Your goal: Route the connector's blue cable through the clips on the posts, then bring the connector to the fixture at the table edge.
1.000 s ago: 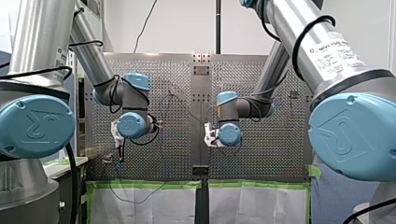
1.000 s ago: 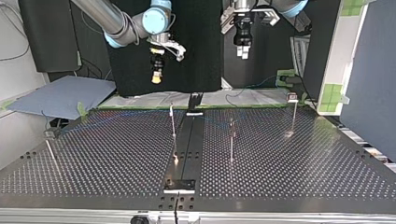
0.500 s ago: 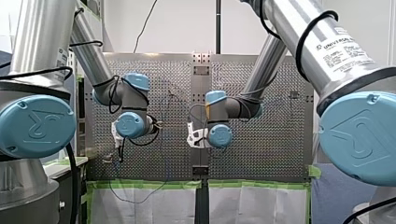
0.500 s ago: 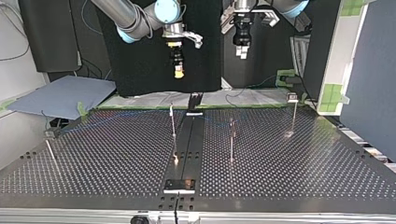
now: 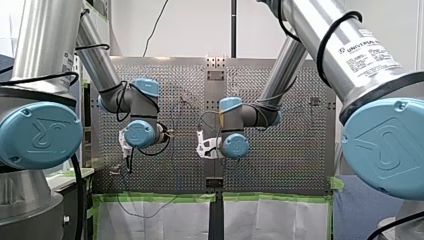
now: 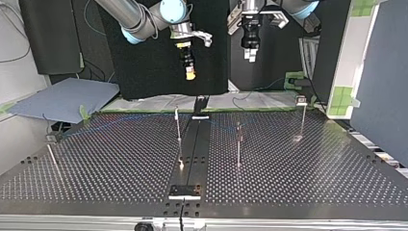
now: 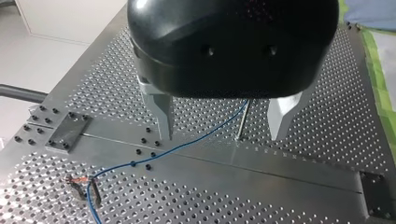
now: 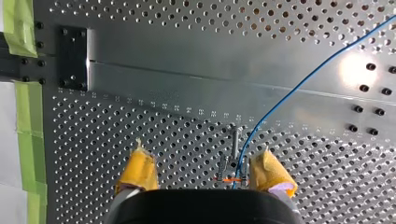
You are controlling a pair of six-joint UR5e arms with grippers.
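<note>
My left arm (image 5: 95, 55) and my right arm (image 5: 320, 35): silver tubes, light-blue joint caps (image 5: 40, 135) with embossed logo, black cables (image 5: 45, 76) along the links. White printed label (image 5: 367, 55) on the right. Left gripper (image 7: 222, 136) has a black rounded housing and metal fingers (image 7: 161, 109) — right gripper (image 8: 205, 171) has yellow pads (image 8: 140, 170).

Tally across the desk (image 6: 312, 183)
Four posts (image 6: 238, 144), one blue cable (image 8: 299, 87), two claws: left claw (image 6: 249, 54), right claw (image 6: 190, 73).
</note>
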